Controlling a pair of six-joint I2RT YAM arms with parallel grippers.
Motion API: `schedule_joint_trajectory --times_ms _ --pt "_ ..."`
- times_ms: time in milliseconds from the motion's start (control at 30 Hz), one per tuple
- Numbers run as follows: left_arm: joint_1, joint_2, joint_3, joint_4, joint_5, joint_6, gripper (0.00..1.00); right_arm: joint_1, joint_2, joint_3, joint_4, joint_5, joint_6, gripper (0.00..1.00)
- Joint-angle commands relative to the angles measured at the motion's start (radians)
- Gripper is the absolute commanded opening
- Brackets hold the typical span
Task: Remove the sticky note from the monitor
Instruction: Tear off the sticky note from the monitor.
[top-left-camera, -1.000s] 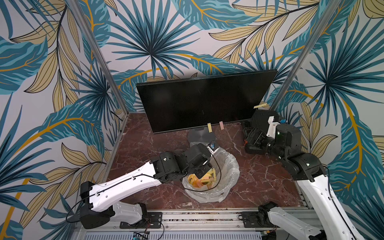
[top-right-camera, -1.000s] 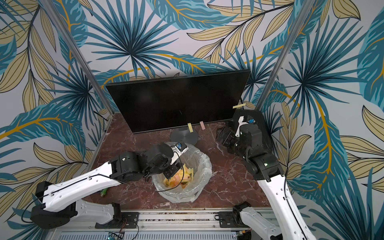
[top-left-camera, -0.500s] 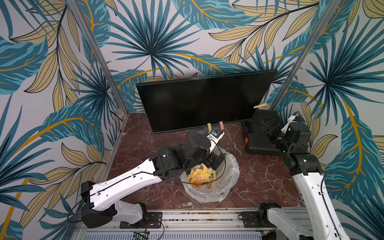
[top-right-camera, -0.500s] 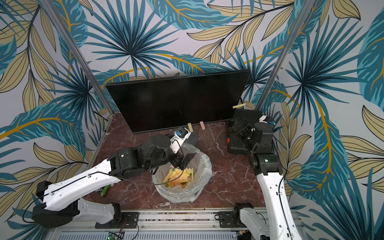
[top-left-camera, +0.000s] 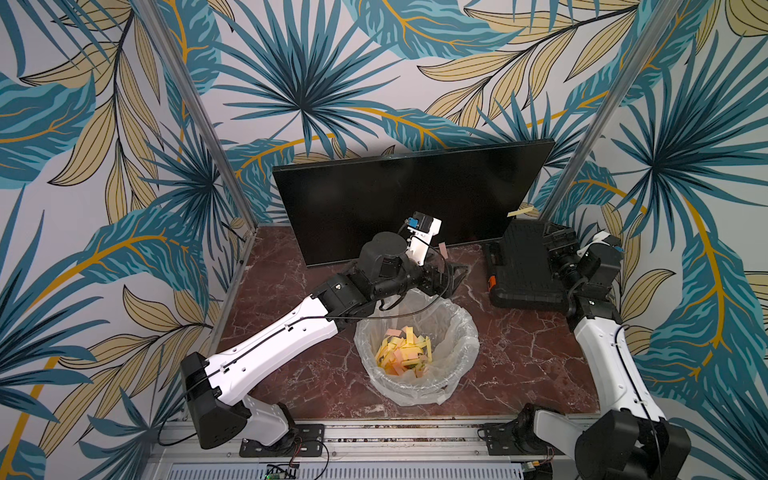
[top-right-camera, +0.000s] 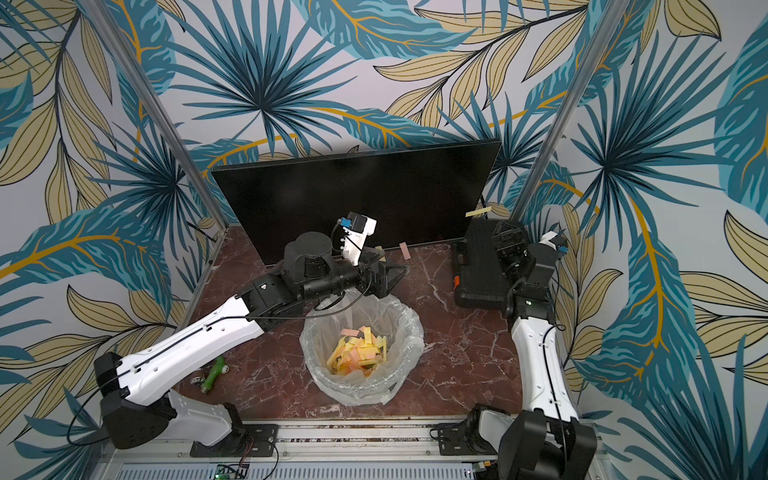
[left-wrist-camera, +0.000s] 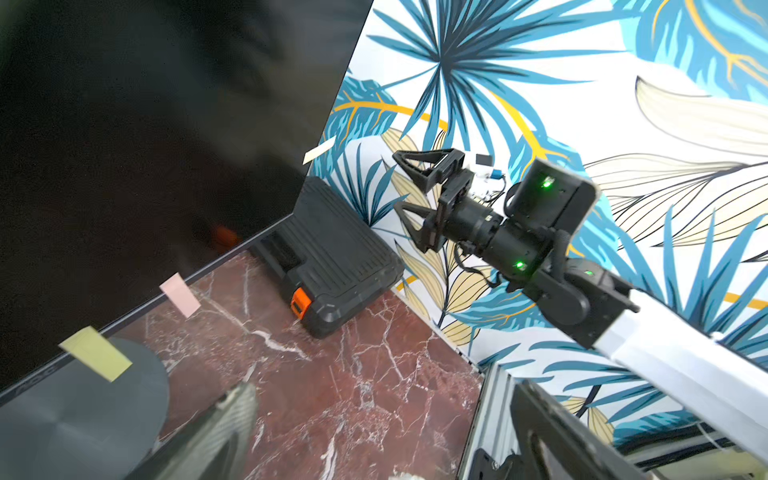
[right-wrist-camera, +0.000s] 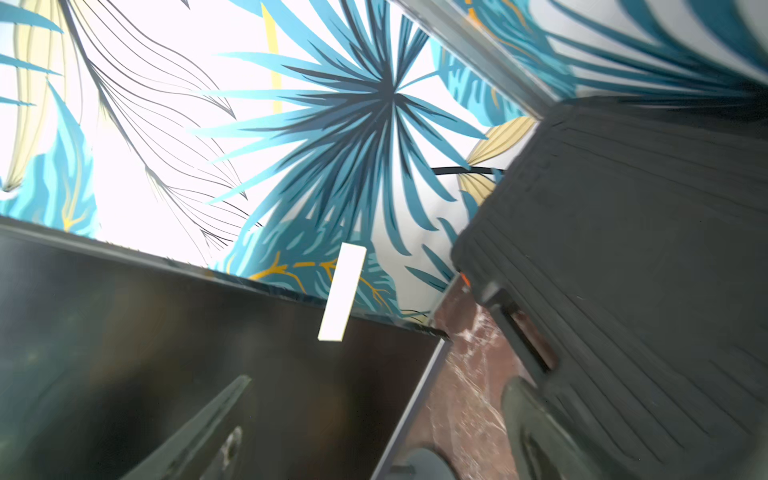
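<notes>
Left tool (top-left-camera: 457, 276), wide and empty, near the yellow sticky note (left-wrist-camera: 95, 353) on the lower bezel of the monitor (top-left-camera: 395, 199) — pinch its free end, peel slowly. Right tool (left-wrist-camera: 397, 180) wide too.

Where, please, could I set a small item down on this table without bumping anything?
Bare marble lies between the bin and the right arm, in front of the black case. It is crowded between the monitor and bin, where the open left gripper reaches.
</notes>
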Motion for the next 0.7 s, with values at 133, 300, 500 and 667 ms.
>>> schedule_joint_trajectory --times_ms 133,300,500,667 --pt "0.002 0.017 -0.011 0.096 0.071 -0.046 1.0 -0.01 0.16 0.013 0.327 -0.104 0.1 0.94" --pt "0.001 0.022 -0.022 0.101 0.08 -0.051 1.0 -0.01 0.259 0.063 0.407 -0.124 0.118 0.93" --pt "0.001 0.032 -0.024 0.108 0.094 -0.059 1.0 -0.009 0.335 0.118 0.437 -0.144 0.124 0.93" --pt "0.0 0.048 -0.022 0.12 0.11 -0.067 1.0 -0.011 0.384 0.137 0.467 -0.162 0.148 0.93"
